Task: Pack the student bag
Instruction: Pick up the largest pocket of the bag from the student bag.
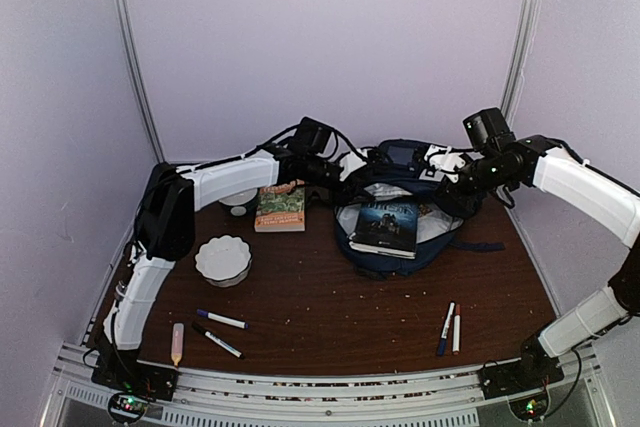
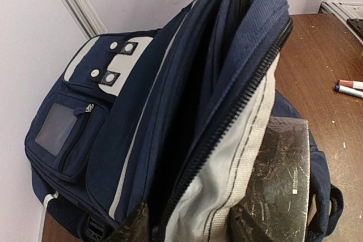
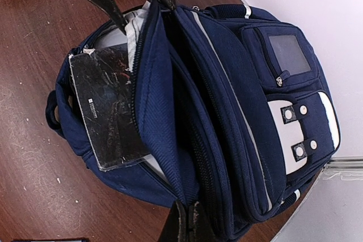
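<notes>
The student bag, navy with thin white stripes, lies at the back middle of the table with its main compartment unzipped. A dark book rests in the opening against the grey lining. My right gripper is shut on the navy edge of the bag's flap and holds it up. My left gripper is open, with one of its fingers on each side of the zipper rim and lining at the opposite end of the opening. The front pocket with white buckle patches faces away from the book.
A green and orange book lies left of the bag, with a white bowl nearer the front. Two markers and a pale tube sit front left. Two more pens lie front right.
</notes>
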`<state>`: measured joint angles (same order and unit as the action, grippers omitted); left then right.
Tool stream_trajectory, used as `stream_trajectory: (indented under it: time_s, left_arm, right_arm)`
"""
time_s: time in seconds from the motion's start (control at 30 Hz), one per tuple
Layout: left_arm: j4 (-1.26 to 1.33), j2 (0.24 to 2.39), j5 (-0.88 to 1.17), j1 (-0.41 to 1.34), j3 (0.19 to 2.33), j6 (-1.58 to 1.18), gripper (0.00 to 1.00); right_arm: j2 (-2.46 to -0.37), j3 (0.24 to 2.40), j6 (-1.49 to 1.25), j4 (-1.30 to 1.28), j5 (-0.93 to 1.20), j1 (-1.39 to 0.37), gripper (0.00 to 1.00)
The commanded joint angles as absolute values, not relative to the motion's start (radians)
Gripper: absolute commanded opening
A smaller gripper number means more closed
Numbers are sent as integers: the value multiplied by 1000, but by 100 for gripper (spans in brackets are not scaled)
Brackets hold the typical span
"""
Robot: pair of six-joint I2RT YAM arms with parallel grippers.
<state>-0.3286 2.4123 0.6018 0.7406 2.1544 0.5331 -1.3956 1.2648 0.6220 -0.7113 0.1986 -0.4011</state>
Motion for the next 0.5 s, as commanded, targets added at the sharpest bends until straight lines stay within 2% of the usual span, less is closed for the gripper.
stream_trajectory:
  time_s: [0.0, 0.17, 0.2, 0.33, 0.4, 0.47]
  left_arm:
    - [-195, 2440, 627, 747, 2198, 468, 43]
    - [-201, 2419, 628, 763, 2177, 461, 4]
    - [-196, 2412, 615, 767, 2166, 456, 0]
    - [-127, 2376, 502, 778, 2124, 394, 0]
    - [-77, 2358, 416, 781, 2117, 327, 0]
    - [-52, 2339, 359, 784, 2119, 278, 0]
  right_arm:
    - [-1369, 1294, 634, -718, 207, -396, 0]
    - [-1367, 1268, 596, -666, 137, -395, 0]
    - [-1368, 1265, 591, -657, 119, -396, 0]
    - [-1369, 1281, 569, -665, 72, -393, 0]
    - [-1357, 1305, 551, -691, 80, -391, 7]
    - [-1338, 1355, 547, -754, 167, -390, 21]
